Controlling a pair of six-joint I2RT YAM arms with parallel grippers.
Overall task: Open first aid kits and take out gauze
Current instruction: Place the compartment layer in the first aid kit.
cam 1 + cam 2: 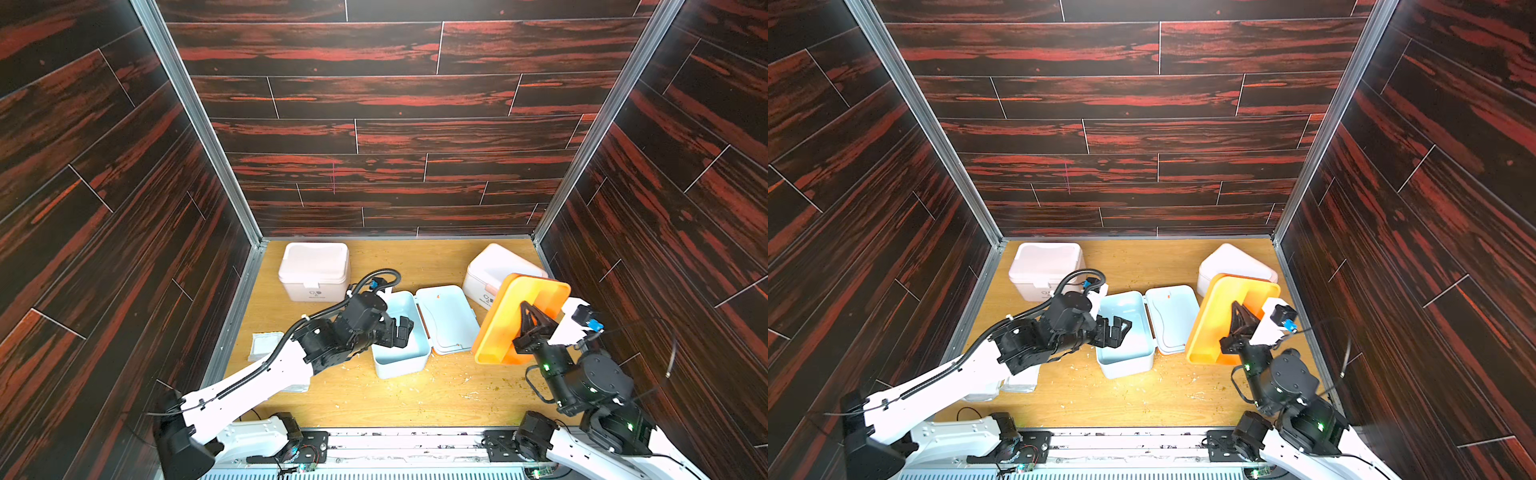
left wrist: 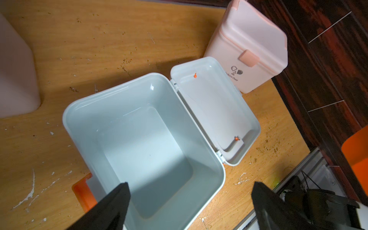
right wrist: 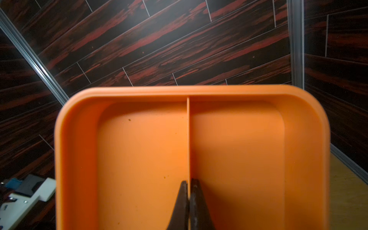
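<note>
Blue kit open, interior bare — orange tray in right tool.

The blue box is smooth, glossy plastic. The orange tray looks matt plastic; the tabletop is scuffed, speckled wood grain

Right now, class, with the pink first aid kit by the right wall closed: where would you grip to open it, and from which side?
Probably the peach latch tab on the pink first aid kit, approached from the face bearing the logo. The tab juts out over the lid's front edge, so jaws can hook under it and lift.
</note>
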